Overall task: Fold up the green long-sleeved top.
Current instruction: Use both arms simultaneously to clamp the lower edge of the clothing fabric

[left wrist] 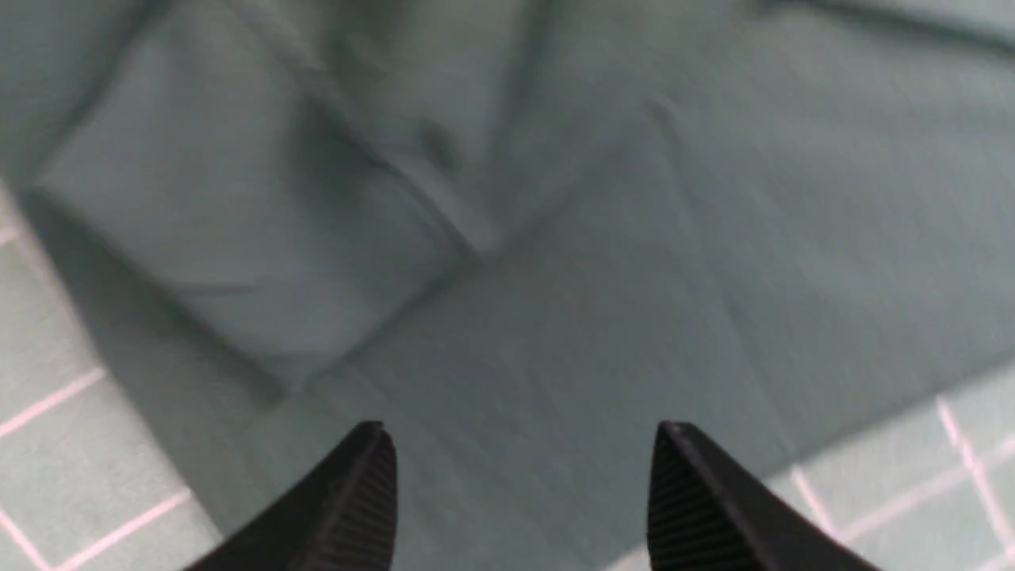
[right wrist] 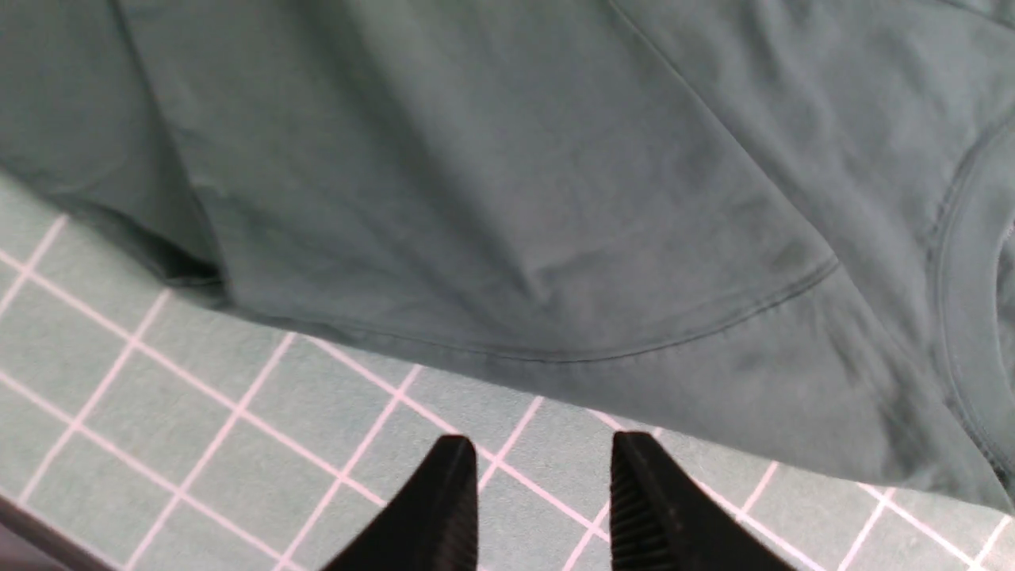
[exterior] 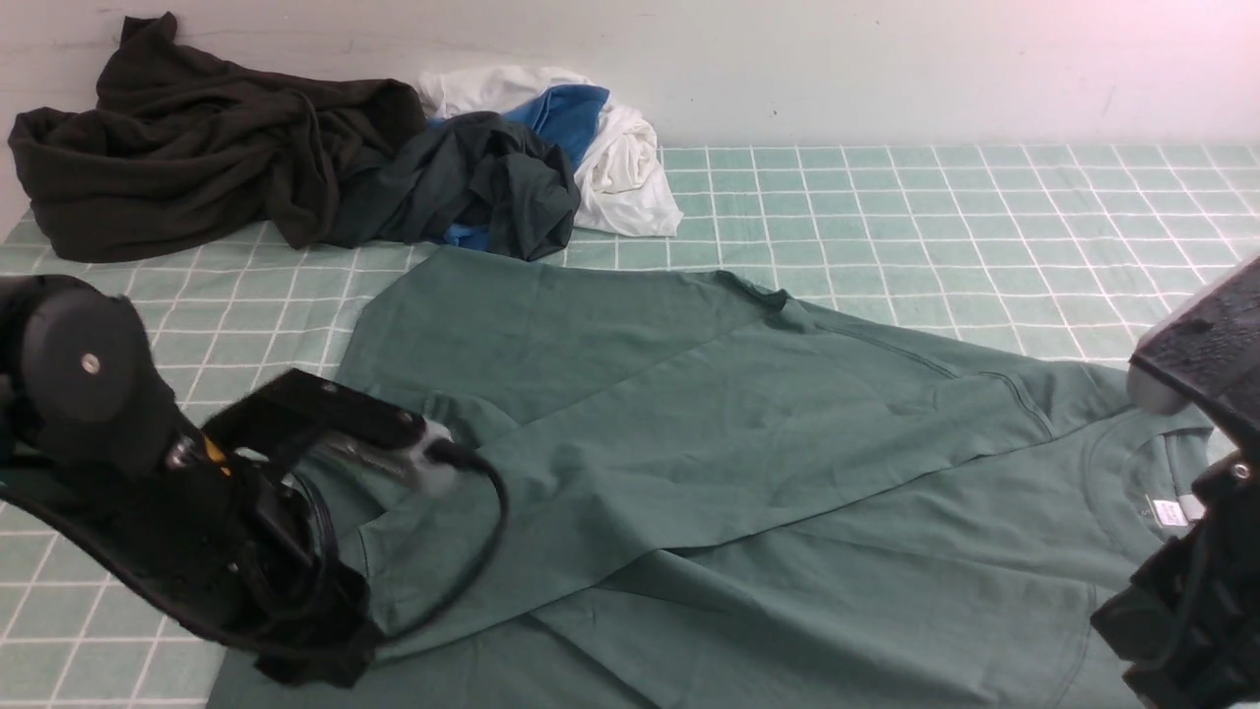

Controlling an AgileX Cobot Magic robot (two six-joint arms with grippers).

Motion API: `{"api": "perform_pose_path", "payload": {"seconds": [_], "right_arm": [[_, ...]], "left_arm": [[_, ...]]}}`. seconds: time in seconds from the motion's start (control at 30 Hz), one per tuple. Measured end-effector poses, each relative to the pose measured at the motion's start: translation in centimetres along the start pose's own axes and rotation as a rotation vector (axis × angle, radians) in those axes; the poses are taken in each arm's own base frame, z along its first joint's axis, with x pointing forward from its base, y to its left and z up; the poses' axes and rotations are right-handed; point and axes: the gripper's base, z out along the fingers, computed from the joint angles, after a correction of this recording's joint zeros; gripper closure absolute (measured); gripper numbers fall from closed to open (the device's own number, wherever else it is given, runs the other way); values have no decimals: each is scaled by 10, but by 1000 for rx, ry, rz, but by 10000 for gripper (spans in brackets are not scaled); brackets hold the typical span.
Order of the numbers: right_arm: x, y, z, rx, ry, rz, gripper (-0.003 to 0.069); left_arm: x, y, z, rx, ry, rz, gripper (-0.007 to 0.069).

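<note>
The green long-sleeved top (exterior: 748, 463) lies spread over the checked table, its neck and white label (exterior: 1168, 512) at the right. One sleeve is folded across the body. My left arm (exterior: 197, 473) hangs over the top's left end. In the left wrist view the left gripper (left wrist: 519, 432) is open and empty just above the top's fabric (left wrist: 555, 277), near a folded edge. My right arm (exterior: 1196, 551) is at the right edge by the neck. The right gripper (right wrist: 545, 440) is open and empty over bare tablecloth, just off the top's shoulder seam (right wrist: 555, 238).
A pile of clothes lies at the back left against the wall: a brownish-black garment (exterior: 187, 148), a very dark green-black garment (exterior: 472, 187), white cloth (exterior: 620, 158) and blue cloth (exterior: 566, 113). The green checked tablecloth (exterior: 935, 217) shows at the back right.
</note>
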Motion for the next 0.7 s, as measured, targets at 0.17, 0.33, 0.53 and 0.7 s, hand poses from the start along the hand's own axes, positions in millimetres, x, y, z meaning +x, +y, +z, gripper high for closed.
{"api": "perform_pose_path", "payload": {"seconds": [0.17,0.33,0.53,0.7], "right_arm": [[8,12,-16,-72,-50,-18,398],[9,13,-19,-81,-61,-23,396],[9,13,-19,-80,-60,-70,396],[9,13,-19,-79,-64,-81,396]], "left_arm": [[22,-31,16,-116,232,363,215],[45,-28,33,-170,336,453,215],[64,-23,55,-166,354,466,215],[59,-18,67,-211,319,520,215]]}}
